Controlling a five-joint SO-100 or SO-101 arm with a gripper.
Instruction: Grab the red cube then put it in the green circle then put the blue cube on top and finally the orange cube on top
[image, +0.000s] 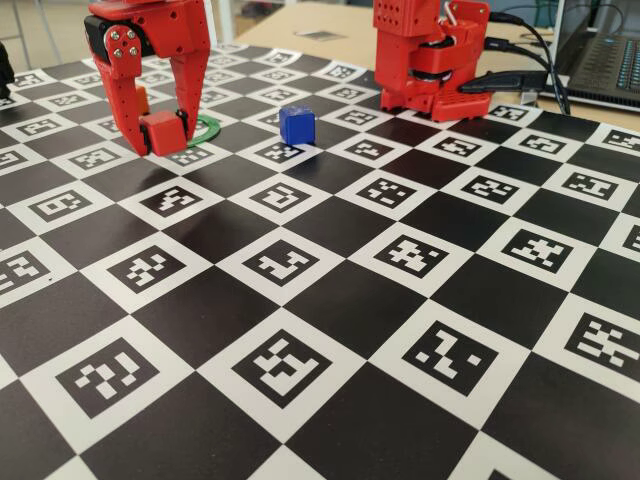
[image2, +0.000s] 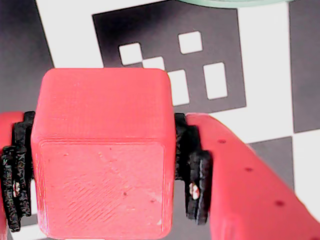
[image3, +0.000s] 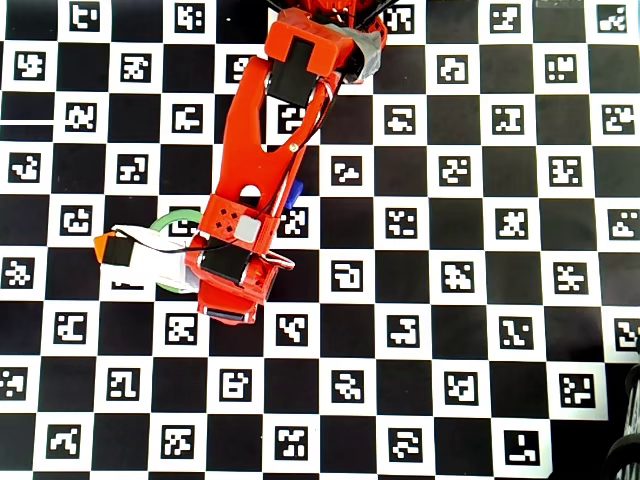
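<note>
The pincer (image: 163, 133) grips the red cube (image: 163, 132) between its 2 fingers, black pads (image2: 196, 165) pressed to the cube's sides, low over the checkered worktop (image: 330, 330). The green circle (image: 208, 131) lies just behind it, partly hidden. The blue cube (image: 297, 125) sits nearby to the right in the fixed view. The orange cube (image3: 104, 245) peeks out beside the circle in the overhead view.

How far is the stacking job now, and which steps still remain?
Nothing is stacked yet. The gripper holds the red cube between its pads, low beside the green circle, not yet inside it. The blue cube sits alone on the board. The orange cube lies past the ring in the overhead view. Both still need stacking.
</note>
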